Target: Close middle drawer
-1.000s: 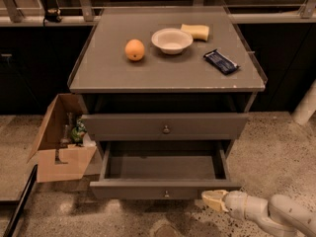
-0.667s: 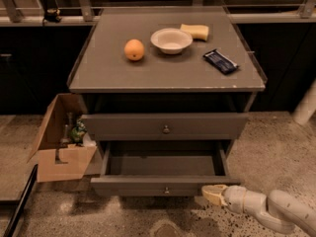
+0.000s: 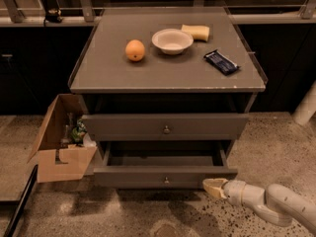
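Nearest the camera, the tool [image 3: 213, 186] is sitting low at the right corner of the middle drawer [image 3: 133, 177], which is hanging pulled out. It's clenched. I'm thinking it should be pushing closer to the knob [image 3: 166, 180] and going straight in, so the drawer isn't racking sideways. The orange [image 3: 135, 50] is sitting on the bench [image 3: 108, 75] further back.

White jointed robot arm [image 3: 276, 201] runs off the lower right edge, its cream-tipped gripper [image 3: 213, 186] just beside the right corner of the pulled-out grey wooden middle drawer [image 3: 148, 177]. Drawer's back is lost in shadow under the grey upper drawer [image 3: 123, 127]. Open brown cardboard box [image 3: 59, 157]: contents too blurred to name. Dark snack wrapper [image 3: 222, 62]: print unreadable.
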`<action>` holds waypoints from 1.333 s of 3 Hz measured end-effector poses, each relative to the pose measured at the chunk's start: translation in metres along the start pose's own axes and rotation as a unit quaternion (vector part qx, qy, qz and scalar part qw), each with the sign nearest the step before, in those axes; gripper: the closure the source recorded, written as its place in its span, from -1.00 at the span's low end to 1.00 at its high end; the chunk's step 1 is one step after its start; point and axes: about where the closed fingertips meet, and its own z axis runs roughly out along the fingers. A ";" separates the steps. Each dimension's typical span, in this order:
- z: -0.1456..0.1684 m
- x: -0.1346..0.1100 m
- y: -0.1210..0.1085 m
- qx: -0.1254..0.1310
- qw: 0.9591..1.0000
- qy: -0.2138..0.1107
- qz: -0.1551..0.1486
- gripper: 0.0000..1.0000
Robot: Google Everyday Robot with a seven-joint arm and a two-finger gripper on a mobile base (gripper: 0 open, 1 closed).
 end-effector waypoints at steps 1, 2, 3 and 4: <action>0.000 0.000 0.000 0.000 1.000 0.000 0.000 1.00; 0.016 -0.032 -0.031 0.031 0.999 0.022 -0.024 1.00; 0.025 -0.037 -0.037 0.030 0.999 0.019 -0.029 1.00; 0.036 -0.051 -0.047 0.030 0.999 0.008 -0.038 0.70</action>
